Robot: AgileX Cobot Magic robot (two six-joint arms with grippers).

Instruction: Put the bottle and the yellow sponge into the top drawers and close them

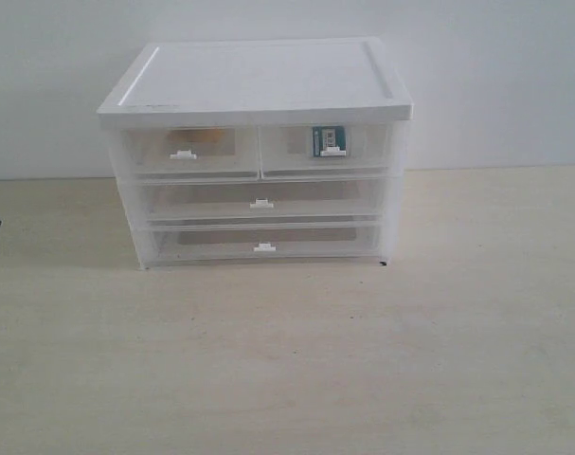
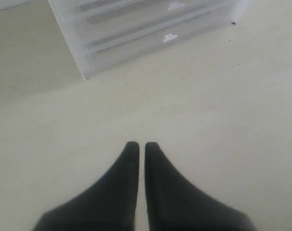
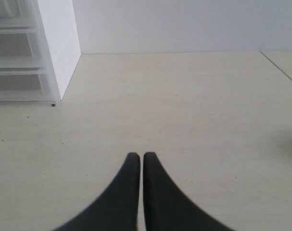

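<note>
Cabinet (image 1: 259,81) closed up on a pale table (image 1: 287,370)

Left gripper (image 2: 137,144) hangs over the table in front of the cabinet's left corner, fingers pressed together on nothing; right gripper (image 3: 136,155) is clenched likewise, off the cabinet's right side. Open tabletop spreads before and beside the cabinet. Both top drawers (image 1: 188,152) sit flush in the cabinet; the bottle (image 1: 325,141) shows through the right one's front. The yellow sponge cannot be made out for sure. A wall (image 1: 505,76) stands behind the cabinet.
</note>
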